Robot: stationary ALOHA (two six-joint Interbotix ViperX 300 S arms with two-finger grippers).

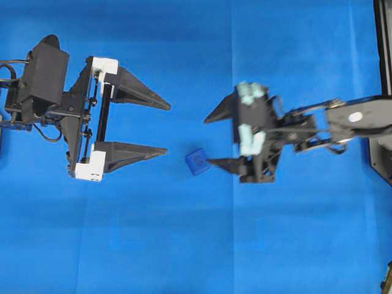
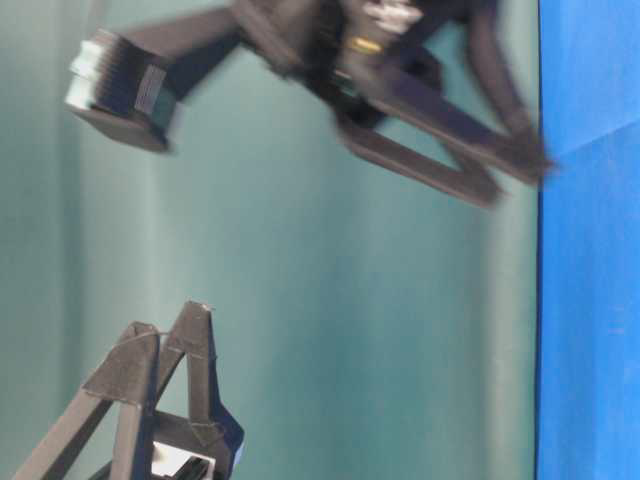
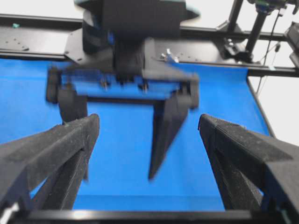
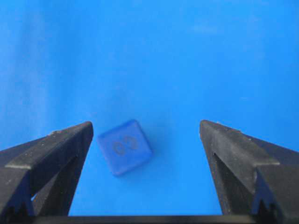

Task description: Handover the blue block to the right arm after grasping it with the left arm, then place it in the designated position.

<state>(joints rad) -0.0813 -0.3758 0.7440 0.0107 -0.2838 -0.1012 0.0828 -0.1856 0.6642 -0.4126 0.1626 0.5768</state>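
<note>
Resting on the blue cloth (image 1: 184, 245), the blue block (image 1: 197, 162) lies free, tilted off square, just beside the lower fingertip of the right gripper (image 1: 209, 140), whose fingers stand wide apart. Motion blur softens that arm. The left gripper (image 1: 167, 128), fingers spread and empty, sits well apart to the left.

A: So what's actually sitting on the table (image 1: 184, 245) here?

B: Pretty much one thing. The whole top is covered with a bright blue cloth (image 1: 294, 49), with faint fold creases running across it.

A: And on the cloth?

B: Just the blue block (image 1: 197, 162), lying flat near the middle, a bit toward the front edge. It's turned at an angle to the table edges, with a faint round mark on its top face.
</note>
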